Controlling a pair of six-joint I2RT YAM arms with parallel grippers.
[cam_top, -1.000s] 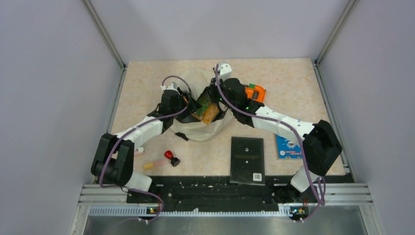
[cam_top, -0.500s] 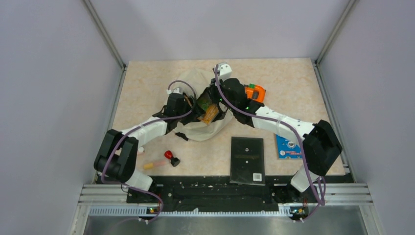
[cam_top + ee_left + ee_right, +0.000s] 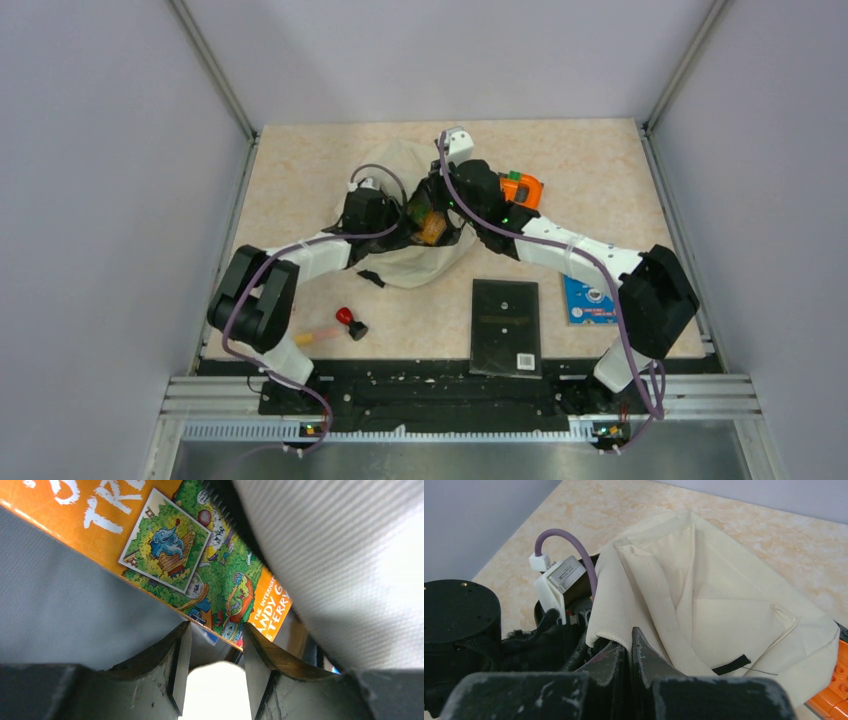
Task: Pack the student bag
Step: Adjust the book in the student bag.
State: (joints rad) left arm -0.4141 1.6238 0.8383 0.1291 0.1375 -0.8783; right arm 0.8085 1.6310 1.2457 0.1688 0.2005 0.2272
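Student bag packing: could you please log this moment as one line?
left claw: open, at book | right claw: shut on student bag rim | book: in bag mouth

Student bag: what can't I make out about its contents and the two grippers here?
Inside of the student bag: top external view, the left arm and right arm cover the opening; only part of the orange book shows.
The left gripper: left wrist view, a pale blur fills the gap between its fingers; held or not, cannot tell.
The orange object: right wrist view, cut off by the frame edge.
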